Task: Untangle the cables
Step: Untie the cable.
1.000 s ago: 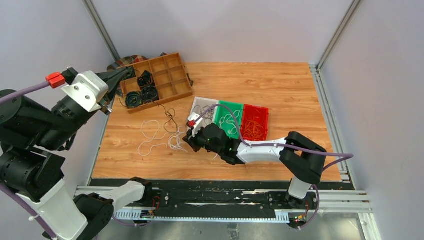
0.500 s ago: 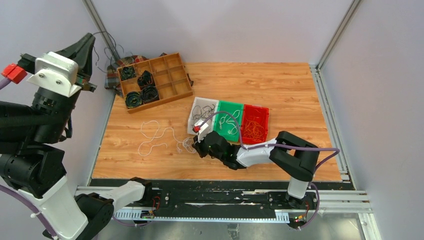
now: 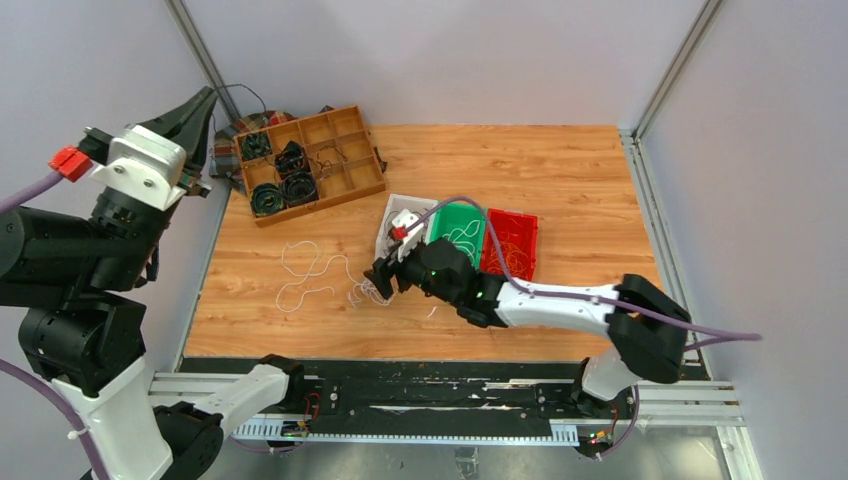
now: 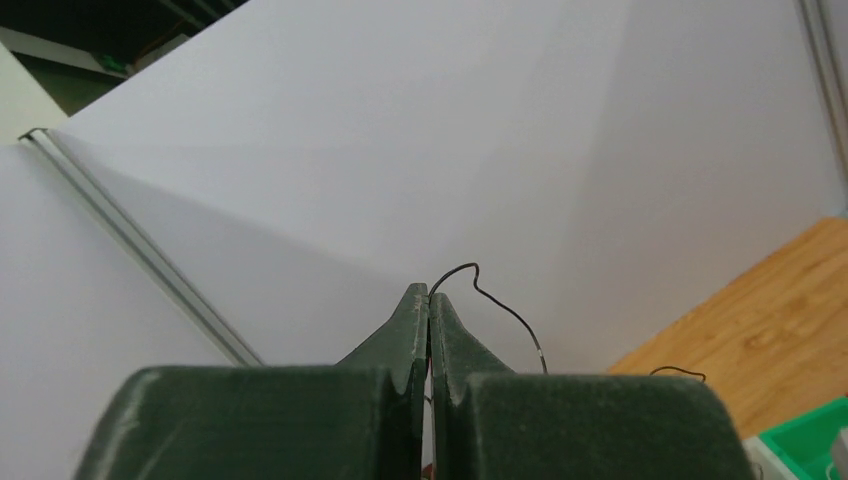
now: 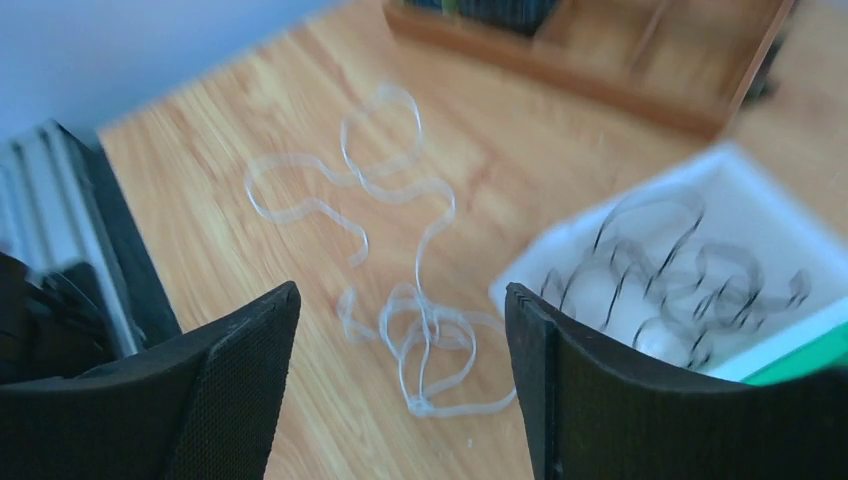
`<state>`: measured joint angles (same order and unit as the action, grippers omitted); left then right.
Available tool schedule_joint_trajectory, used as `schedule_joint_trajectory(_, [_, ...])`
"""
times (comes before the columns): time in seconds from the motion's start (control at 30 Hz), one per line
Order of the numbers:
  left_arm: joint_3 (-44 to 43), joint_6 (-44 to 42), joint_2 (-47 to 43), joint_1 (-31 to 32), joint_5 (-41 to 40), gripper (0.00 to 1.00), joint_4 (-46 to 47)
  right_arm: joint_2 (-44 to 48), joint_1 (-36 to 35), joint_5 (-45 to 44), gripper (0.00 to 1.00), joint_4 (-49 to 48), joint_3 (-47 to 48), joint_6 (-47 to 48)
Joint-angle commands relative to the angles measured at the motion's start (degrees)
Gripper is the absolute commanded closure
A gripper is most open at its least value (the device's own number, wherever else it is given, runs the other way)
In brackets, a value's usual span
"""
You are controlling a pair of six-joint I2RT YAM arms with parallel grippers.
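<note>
My left gripper (image 3: 207, 97) is raised at the far left, beside the wall, shut on a thin black cable (image 3: 243, 87) that arcs from its tips down toward the wooden tray. In the left wrist view the jaws (image 4: 429, 300) are pressed together with the black cable (image 4: 500, 305) curling out of them. My right gripper (image 3: 383, 278) hovers open well above a tangled white cable (image 3: 310, 270) lying on the table. In the right wrist view its knotted end (image 5: 425, 340) lies between the spread fingers (image 5: 400, 300), untouched.
A wooden compartment tray (image 3: 340, 150) with thick black coiled rolls (image 3: 285, 185) stands at the back left, a plaid cloth (image 3: 250, 125) behind it. A white bin (image 3: 400, 215) with black cables, a green bin (image 3: 458, 235) and a red bin (image 3: 510, 245) with orange cables sit mid-table.
My left gripper lifted the black cable a little higher beside the wall. My right gripper went from shut to open over the white tangle.
</note>
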<state>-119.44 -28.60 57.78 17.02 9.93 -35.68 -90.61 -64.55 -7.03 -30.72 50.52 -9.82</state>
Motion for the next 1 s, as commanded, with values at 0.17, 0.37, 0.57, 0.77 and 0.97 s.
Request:
schedule_joint_trajectory(0.17, [6.0, -3.2, -4.0, 0.3, 12.1, 1.00, -6.2, 16.6, -1.1, 5.5, 0.22, 13.8, 13.3, 13.5])
schedule_joint_trajectory(0.37, [10.8, -4.0, -5.4, 0.3, 17.8, 1.00, -9.6, 20.5, -1.0, 10.6, 0.19, 17.0, 22.2, 16.7])
schedule_joint_trajectory(0.57, [14.7, -2.2, -6.5, 0.3, 21.1, 1.00, -10.9, 14.0, -0.9, 14.7, 0.19, 19.7, 35.2, 14.6])
schedule_joint_trajectory(0.77, [15.4, -1.2, -6.5, 0.2, 22.5, 1.00, -12.0, 9.2, -0.4, 19.0, 0.21, 16.9, 40.7, 9.5])
schedule_joint_trajectory(0.97, [15.6, 1.0, -6.7, 0.3, 24.2, 1.00, -12.1, 4.7, -0.3, 18.0, 0.24, 17.7, 44.8, 8.3])
